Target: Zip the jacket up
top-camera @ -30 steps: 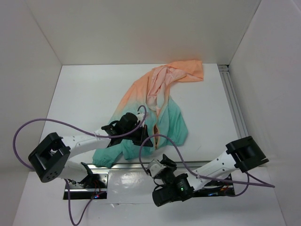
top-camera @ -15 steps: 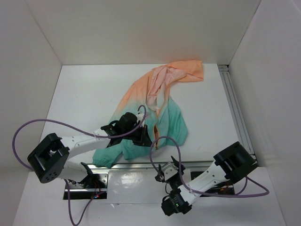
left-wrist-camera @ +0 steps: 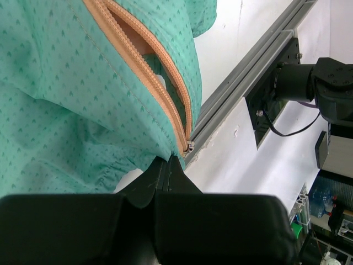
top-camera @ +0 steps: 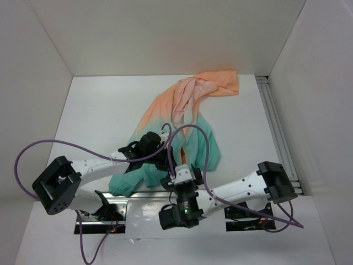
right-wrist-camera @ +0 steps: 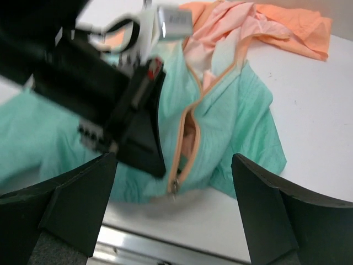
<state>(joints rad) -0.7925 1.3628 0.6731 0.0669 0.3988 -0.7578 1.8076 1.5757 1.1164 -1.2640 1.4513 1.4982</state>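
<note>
The right claw (right-wrist-camera: 174, 165) is wide open. Its two dark fingers (right-wrist-camera: 71, 204) sit at the bottom corners, far apart, holding nothing. Past them the jacket (right-wrist-camera: 242, 121) lies on the white worktop (right-wrist-camera: 320, 110). It is green close by and orange far away. The orange zip (right-wrist-camera: 179, 157) runs down the middle and gapes open near its little puller (right-wrist-camera: 175, 186). The left claw (right-wrist-camera: 149, 143), black and blurry, has its tip on the green cloth just beside the zip. A grey rail (right-wrist-camera: 143, 243) runs along the near edge.

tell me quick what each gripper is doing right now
left gripper: shut, pinching the jacket at its hem
right gripper: open, holding nothing
</note>
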